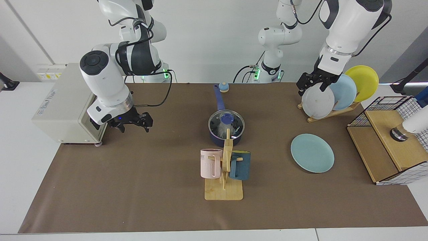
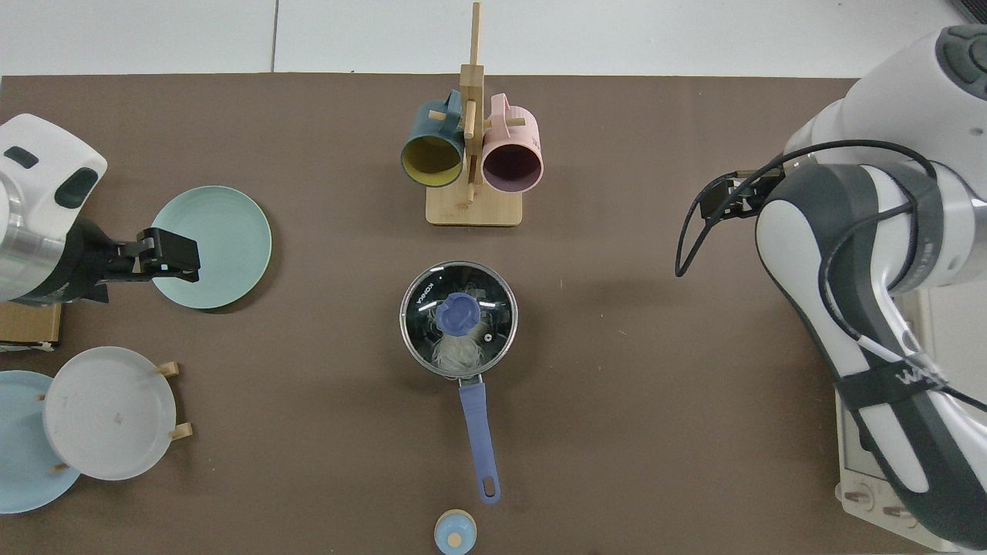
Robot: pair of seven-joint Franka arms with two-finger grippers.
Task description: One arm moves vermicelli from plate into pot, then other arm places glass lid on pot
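The dark navy pot stands mid-table with its blue handle pointing toward the robots. The glass lid with a blue knob rests on it. White vermicelli shows through the glass. The teal plate lies bare. My right gripper hangs open and holds nothing, beside the toaster oven and far from the pot. My left gripper waits open, raised in front of the plate rack.
A toaster oven sits at the table's end near my right gripper. A wooden mug stand with pink and dark teal mugs stands in front of the pot. A rack holds grey, light blue and yellow plates. A wire basket stands beyond.
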